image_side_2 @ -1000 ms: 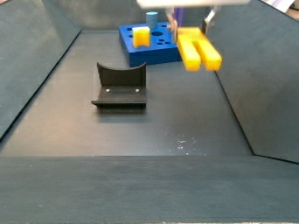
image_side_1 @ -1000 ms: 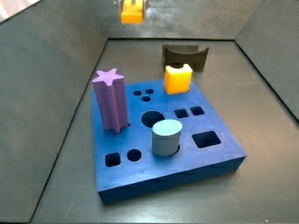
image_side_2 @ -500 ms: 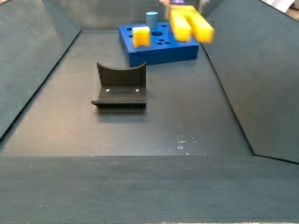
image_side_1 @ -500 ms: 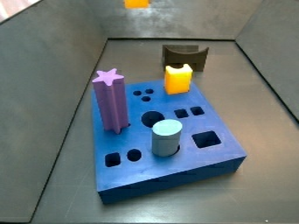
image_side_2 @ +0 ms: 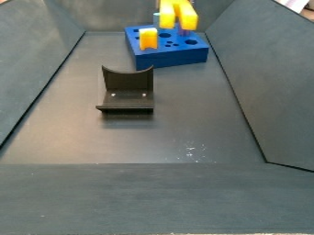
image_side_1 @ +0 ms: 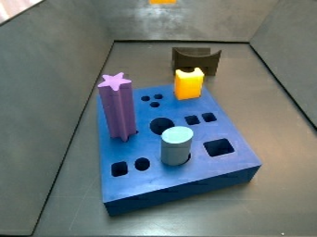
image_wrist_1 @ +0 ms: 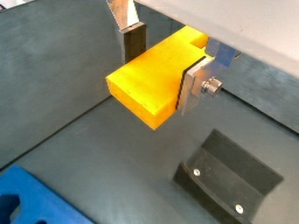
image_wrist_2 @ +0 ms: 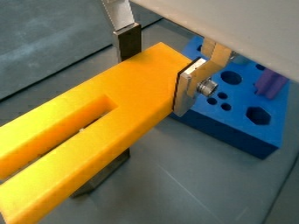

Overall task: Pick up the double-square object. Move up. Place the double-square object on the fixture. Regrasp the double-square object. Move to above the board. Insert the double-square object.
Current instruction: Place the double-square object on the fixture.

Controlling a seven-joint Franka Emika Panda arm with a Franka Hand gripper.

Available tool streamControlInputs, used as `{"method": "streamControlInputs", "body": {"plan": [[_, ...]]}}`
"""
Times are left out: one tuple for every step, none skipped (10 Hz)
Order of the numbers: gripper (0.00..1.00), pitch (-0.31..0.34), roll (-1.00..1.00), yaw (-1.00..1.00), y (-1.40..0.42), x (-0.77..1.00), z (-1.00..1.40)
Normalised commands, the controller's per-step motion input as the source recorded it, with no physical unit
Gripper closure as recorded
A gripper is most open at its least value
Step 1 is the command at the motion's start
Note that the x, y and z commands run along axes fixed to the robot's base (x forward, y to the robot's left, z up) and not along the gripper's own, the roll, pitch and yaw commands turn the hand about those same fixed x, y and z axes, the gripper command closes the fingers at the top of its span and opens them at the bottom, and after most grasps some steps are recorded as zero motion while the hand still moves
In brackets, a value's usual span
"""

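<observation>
The double-square object (image_wrist_1: 152,79) is a long yellow-orange bar with a lengthwise groove (image_wrist_2: 82,131). My gripper (image_wrist_1: 163,63) is shut on it, one pad on each side in both wrist views, gripper (image_wrist_2: 159,63). The bar hangs high in the air; a side view shows only its lower tip (image_side_1: 164,2) at the upper frame edge, and the bar (image_side_2: 175,14) shows above the board (image_side_2: 166,46). The dark fixture (image_side_2: 125,89) with its scooped top stands on the floor, apart from the bar. The blue board (image_side_1: 186,171) lies below.
On the board stand a purple star peg (image_side_1: 117,106), a stubby yellow-orange peg (image_side_1: 188,81) and a pale teal cylinder (image_side_1: 177,145). Sloping grey walls enclose the floor. The fixture (image_side_1: 196,59) sits just behind the board.
The gripper has carried the bar upward; in one side view it has nearly left the top edge, in the other it rose and shifted left. Nothing else moved.
</observation>
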Motion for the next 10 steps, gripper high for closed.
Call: {"method": "streamControlInputs", "body": {"plan": [[1.0,0.146,0.0,0.01,-0.08,0.86,0.05],[1.0,0.149,0.02,0.02,-0.04,0.73,0.03],[1.0,0.155,0.03,0.02,-0.03,0.67,0.02],[1.0,0.162,0.05,0.02,-0.02,0.52,0.02],[1.0,0.159,0.05,0.02,-0.02,0.46,0.01],[1.0,0.166,0.07,0.02,-0.01,0.35,0.01],[1.0,0.172,0.08,0.02,-0.01,0.27,0.01],[1.0,0.043,-1.0,-0.01,0.16,0.83,-0.42],[1.0,0.042,-1.0,-0.01,0.16,0.79,-0.41],[1.0,0.033,-1.0,-0.02,0.14,0.71,-0.24]]}}
